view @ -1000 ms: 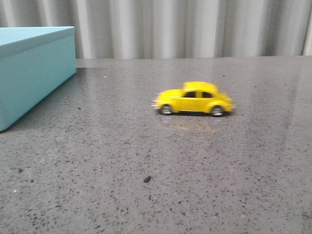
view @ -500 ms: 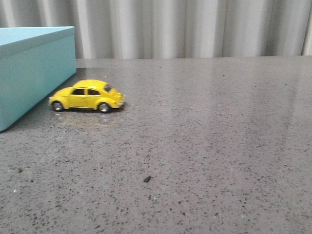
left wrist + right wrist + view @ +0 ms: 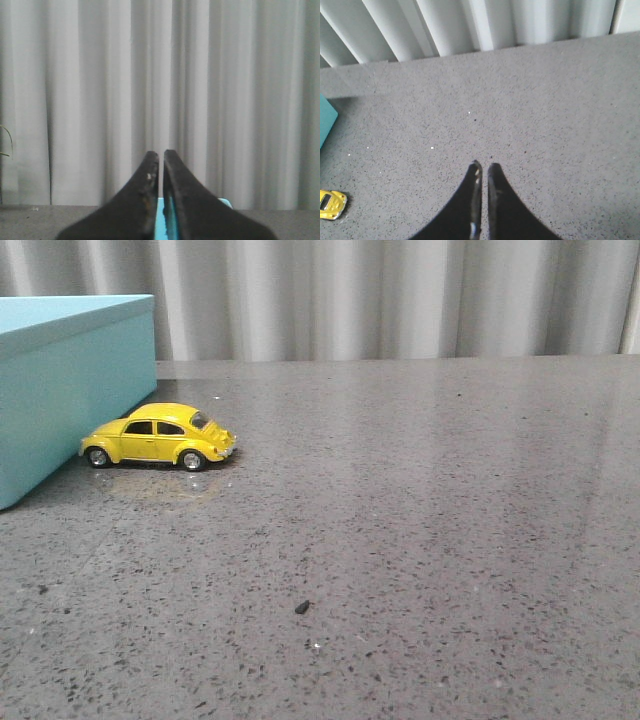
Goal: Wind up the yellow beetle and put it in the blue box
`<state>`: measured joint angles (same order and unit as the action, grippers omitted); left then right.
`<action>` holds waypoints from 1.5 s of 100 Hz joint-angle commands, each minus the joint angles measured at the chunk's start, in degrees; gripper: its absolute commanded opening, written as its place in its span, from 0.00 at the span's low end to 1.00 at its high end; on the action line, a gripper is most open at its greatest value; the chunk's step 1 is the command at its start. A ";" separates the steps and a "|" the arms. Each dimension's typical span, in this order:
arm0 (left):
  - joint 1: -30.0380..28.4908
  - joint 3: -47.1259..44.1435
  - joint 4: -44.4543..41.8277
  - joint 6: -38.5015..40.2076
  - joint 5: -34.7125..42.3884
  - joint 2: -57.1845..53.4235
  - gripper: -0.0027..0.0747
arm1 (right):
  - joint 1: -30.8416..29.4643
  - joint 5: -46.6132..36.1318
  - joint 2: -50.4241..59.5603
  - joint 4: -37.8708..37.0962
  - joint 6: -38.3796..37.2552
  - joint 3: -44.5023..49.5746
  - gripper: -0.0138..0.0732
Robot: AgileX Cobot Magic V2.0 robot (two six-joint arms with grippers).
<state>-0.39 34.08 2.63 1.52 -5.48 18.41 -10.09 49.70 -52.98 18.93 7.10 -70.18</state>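
Resting beside blue box [image 3: 70,380] (upright): yellow beetle [image 3: 158,437]

Under my right fingers lies a grey speckled tabletop [image 3: 560,110], running forward to a pleated pale curtain [image 3: 470,25] ahead of me. A small dark crumb [image 3: 302,608] sits on the stone, well apart from either of my ends.

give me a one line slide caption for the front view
Yellow beetle parked on the speckled grey table, close beside the lidded blue box.
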 commanded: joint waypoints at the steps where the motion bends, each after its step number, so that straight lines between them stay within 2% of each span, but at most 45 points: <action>1: 0.02 6.05 -0.10 0.31 1.39 6.39 0.01 | -0.13 -7.30 4.46 1.06 0.73 2.73 0.09; 35: 0.47 20.05 -0.10 -1.52 -7.46 26.28 0.01 | -0.13 -11.82 15.70 1.06 0.73 15.55 0.09; 60: 7.50 28.07 -0.10 -10.77 -8.56 37.01 0.01 | -0.13 -11.22 17.50 1.06 0.73 18.70 0.09; 89: 15.26 36.16 -0.10 -19.60 -19.31 47.85 0.02 | -0.13 -11.76 17.65 1.06 0.73 18.70 0.09; 96: 16.98 36.55 -0.10 -23.68 -19.56 49.14 0.10 | -0.13 -11.65 17.65 1.06 0.73 18.70 0.09; 100: 17.96 36.55 -0.10 -24.37 -19.56 49.68 0.17 | -0.13 -11.65 17.65 1.06 0.73 18.70 0.09; 115: 21.58 36.55 -0.10 -25.10 -19.44 50.29 0.59 | -0.13 -11.65 17.65 1.06 0.73 18.85 0.09; 122: 22.94 36.55 -0.96 -26.60 -19.72 50.33 0.71 | -0.13 -11.89 17.65 1.06 0.73 19.16 0.09; 128: 23.70 36.55 -1.41 -27.21 -20.52 50.33 0.73 | -0.13 -12.49 17.65 1.06 0.73 19.39 0.09; 141: 25.12 36.55 -1.41 -27.21 -20.79 51.05 0.69 | -0.13 -12.61 17.65 1.06 0.73 19.86 0.09; 150: 25.27 36.55 2.94 -27.07 -20.79 51.56 0.66 | -0.13 -12.61 17.65 1.19 0.73 19.86 0.09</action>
<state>24.26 68.49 1.78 -25.66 -29.64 70.65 -10.09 41.79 -35.34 19.06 7.33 -49.05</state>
